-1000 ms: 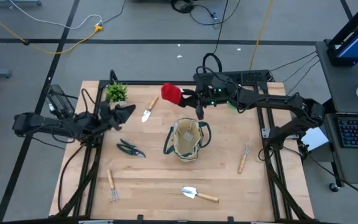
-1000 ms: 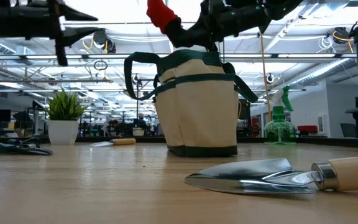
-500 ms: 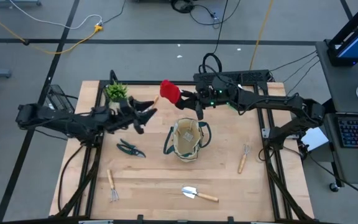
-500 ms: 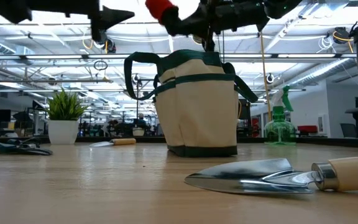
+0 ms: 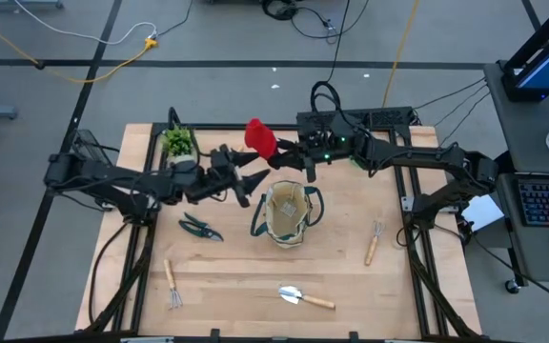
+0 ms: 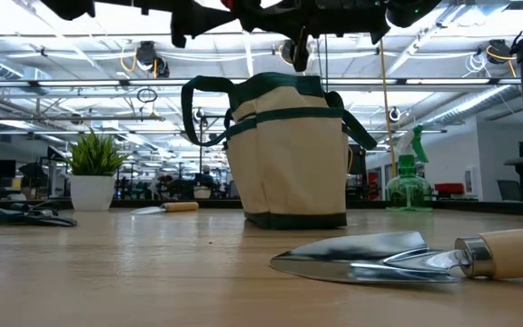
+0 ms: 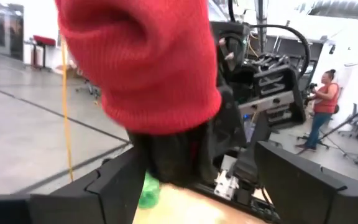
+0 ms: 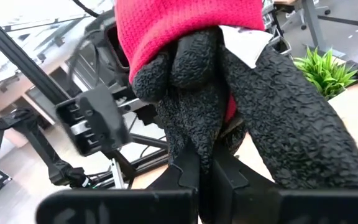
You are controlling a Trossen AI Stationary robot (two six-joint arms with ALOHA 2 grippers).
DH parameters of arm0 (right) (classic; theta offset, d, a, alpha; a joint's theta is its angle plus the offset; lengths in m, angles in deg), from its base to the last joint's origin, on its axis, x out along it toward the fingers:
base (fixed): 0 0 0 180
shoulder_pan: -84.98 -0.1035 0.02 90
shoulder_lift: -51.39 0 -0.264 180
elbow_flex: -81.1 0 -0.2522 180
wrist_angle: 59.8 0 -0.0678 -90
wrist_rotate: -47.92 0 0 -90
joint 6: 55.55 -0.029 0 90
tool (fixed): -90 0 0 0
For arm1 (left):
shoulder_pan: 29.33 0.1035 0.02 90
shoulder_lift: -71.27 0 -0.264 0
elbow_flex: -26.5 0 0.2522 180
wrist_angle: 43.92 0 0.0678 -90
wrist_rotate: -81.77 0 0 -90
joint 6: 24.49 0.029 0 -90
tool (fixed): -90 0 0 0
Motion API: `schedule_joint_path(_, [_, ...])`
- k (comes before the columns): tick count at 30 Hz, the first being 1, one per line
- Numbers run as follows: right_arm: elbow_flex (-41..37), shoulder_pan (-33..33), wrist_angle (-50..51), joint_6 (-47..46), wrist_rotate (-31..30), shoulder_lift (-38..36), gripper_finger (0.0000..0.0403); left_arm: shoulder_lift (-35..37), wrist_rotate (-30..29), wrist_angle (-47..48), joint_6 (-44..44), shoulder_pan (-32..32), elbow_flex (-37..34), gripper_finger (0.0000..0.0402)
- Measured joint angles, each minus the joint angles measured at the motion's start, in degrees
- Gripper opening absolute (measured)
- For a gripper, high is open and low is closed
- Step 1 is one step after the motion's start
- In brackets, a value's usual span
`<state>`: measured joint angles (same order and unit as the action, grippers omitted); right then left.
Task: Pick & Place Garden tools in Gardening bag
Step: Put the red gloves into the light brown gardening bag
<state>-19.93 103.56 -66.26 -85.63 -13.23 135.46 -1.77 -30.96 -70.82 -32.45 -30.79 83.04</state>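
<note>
The red-black glove (image 5: 259, 139) is clamped between the closed fingers of the right gripper (image 5: 284, 150), above centre in the high view. It is flanked by the wide-spread left gripper (image 5: 252, 170), without visible contact. The gardening bag (image 5: 287, 212) is seen just below, at centre.

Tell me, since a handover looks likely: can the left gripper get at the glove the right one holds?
Probably yes. The left gripper is open, just beside the red-black glove held up by the right gripper, with nothing between them; the wrist view shows the glove right ahead.
</note>
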Motion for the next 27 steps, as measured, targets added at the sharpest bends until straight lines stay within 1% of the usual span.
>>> schedule_joint_path(5, [0.0, -1.0, 0.4, 0.0, 0.0, 0.0, 0.0, -0.1, -3.1, 0.0, 3.4, 0.2, 0.8, 0.0319])
schedule_joint_path(12, [0.0, -3.1, 0.8, 0.6, -0.2, 0.0, 0.0, 0.1, -2.4, -0.2, 3.1, 2.0, 0.8, 0.0322])
schedule_joint_path(14, [0.0, -3.6, 1.1, 0.8, -0.3, 0.0, 0.0, 0.1, -1.3, -0.4, 2.7, 2.5, 0.8, 0.0322])
schedule_joint_path(20, [0.0, -4.0, 1.9, 1.4, -0.4, 0.3, 0.0, 0.0, 4.6, -4.6, -0.3, 3.8, 0.7, 0.0322])
schedule_joint_path(27, [0.1, -4.2, 1.3, 1.0, -0.3, 1.7, 0.0, 0.1, 6.8, -4.9, -4.2, 4.2, 0.7, 0.0322])
